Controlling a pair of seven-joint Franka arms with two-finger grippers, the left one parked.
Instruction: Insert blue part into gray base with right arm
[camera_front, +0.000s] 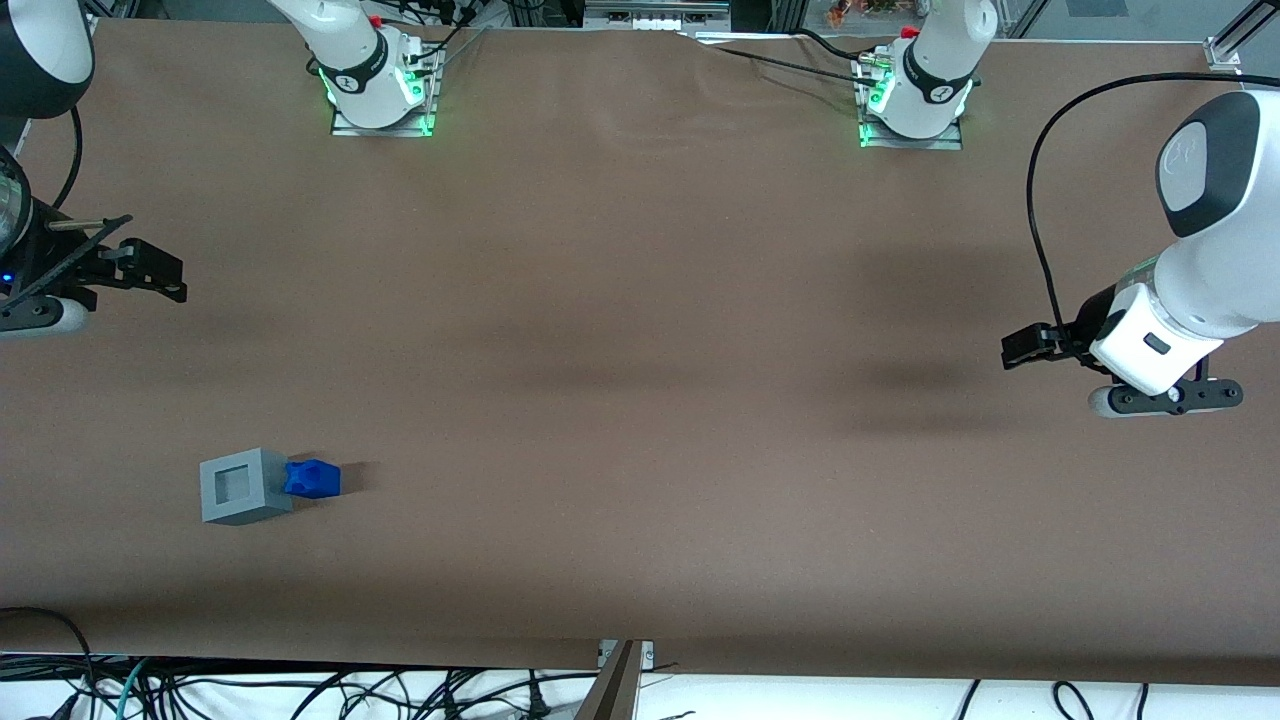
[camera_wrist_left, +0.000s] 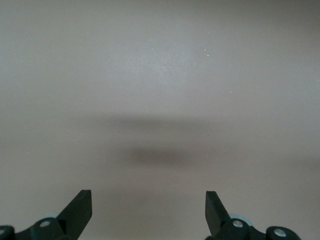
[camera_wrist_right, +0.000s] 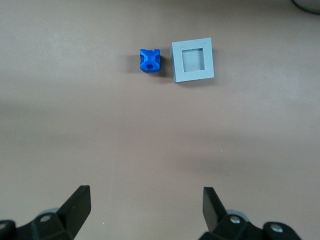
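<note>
The brown table (camera_front: 640, 330) fills nearly the whole front view, bare surface in every direction around the two parts. Its near edge runs along above a tangle of cables (camera_front: 300, 690) hanging below; the arm bases sit along the edge farthest from the front camera.

My right arm (camera_front: 30, 60) hangs at the working end of the table, partly cut off by the frame edge. My gripper (camera_front: 150, 272) sits above the table, farther from the front camera than the parts and well apart from them — fingers spread wide, nothing between them. In the wrist view both fingertips (camera_wrist_right: 80, 202) show with only bare table between.

The gray base (camera_front: 245, 485) rests on the table near the near edge, toward my end. The front view shows its top face plus a side; the wrist view looks into the square recess (camera_wrist_right: 193, 59), which faces up.

The blue part (camera_front: 313, 478) lies just beside the base, on the side toward the parked arm. Front view makes them look touching — the wrist view shows a narrow gap. The wrist view also shows the part's notched shape (camera_wrist_right: 150, 60) and a small hole in it.
</note>
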